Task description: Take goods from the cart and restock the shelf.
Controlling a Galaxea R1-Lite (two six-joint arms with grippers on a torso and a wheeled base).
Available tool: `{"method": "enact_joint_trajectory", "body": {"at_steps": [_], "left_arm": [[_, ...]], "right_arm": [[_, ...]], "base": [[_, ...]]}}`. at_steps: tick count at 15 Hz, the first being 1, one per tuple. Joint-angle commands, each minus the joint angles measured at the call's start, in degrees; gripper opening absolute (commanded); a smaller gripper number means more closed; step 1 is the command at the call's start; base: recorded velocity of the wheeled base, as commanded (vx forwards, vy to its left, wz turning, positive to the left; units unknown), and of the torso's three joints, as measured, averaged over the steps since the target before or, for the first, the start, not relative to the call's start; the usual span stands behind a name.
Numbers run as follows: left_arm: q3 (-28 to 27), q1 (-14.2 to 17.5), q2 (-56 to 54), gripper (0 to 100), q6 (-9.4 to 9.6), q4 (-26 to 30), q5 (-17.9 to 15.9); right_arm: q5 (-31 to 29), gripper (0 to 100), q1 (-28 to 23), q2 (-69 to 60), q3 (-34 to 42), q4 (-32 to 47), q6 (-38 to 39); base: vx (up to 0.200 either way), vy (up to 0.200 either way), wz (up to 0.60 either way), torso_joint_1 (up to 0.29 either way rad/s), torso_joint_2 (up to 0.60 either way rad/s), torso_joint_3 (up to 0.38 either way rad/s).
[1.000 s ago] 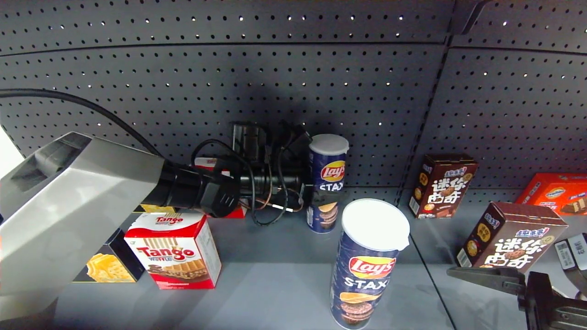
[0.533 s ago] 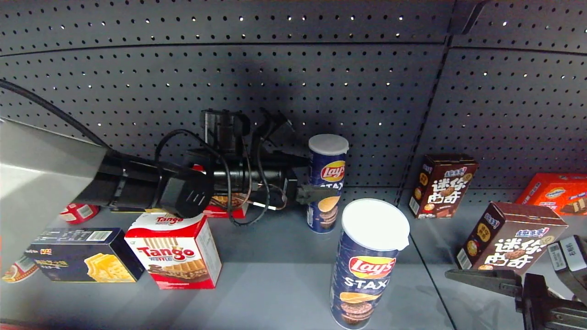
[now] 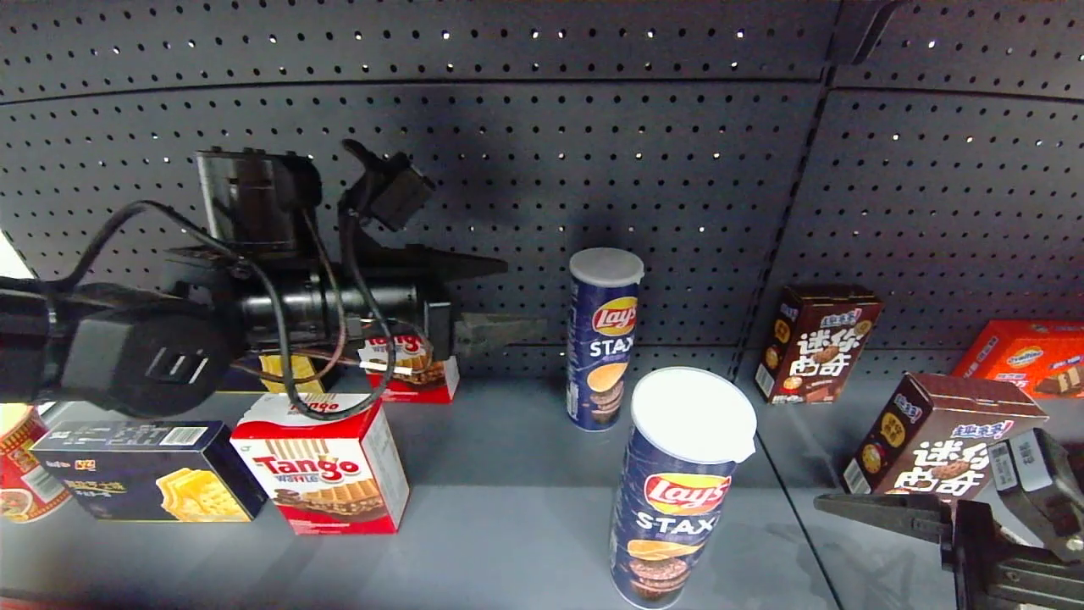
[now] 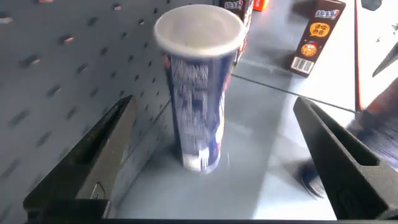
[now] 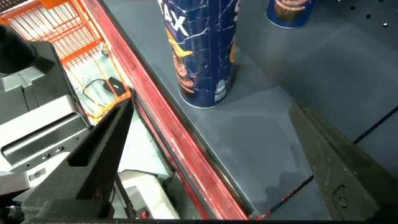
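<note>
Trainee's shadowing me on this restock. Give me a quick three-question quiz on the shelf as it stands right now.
1. True or false: the left gripper is shut on the rear chip can.
2. How many chip cans stand upright on the shelf?
3. What does the right gripper hold? A. a chip can B. a brown box C. nothing

Key
1. False: it is open and apart from the can.
2. Two, counting the front chip can.
3. C
</note>
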Motion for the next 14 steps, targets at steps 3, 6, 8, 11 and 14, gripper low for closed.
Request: {"method": "enact_joint_trajectory", "body": {"at_steps": [3, 6, 8, 11, 14], "left_arm": [[12.6, 3.8, -21.8, 100, -3.1, 2.0, 6.1], [13.8, 3.2, -33.3, 100, -2.49, 15.6, 13.7], [18.0, 3.1, -39.1, 100, 0.5, 19.4, 22.9], [26.1, 3.3, -45.1, 100, 0.59, 15.9, 29.9], [28.3, 3.2, -46.1, 100, 0.85, 15.4, 34.1]], "right_arm": [[-5.0, 100, 0.4, 0.8, -0.2, 0.4, -0.1], [-9.4, 100, 0.3, 2.0, -1.5, 2.1, -0.1], [-12.1, 100, 0.9, 2.7, -1.1, 4.8, -0.4], [-14.6, 100, 2.2, 3.1, -0.6, 4.9, -0.5], [-19.4, 100, 2.4, 6.4, -1.5, 4.6, -0.4]], "base": [[0.0, 0.0, 0.0, 0.0, 0.0, 0.0], [0.0, 0.0, 0.0, 0.0, 0.0, 0.0], [0.0, 0.0, 0.0, 0.0, 0.0, 0.0], [0.0, 0.0, 0.0, 0.0, 0.0, 0.0], [0.0, 0.0, 0.0, 0.0, 0.0, 0.0]]}}
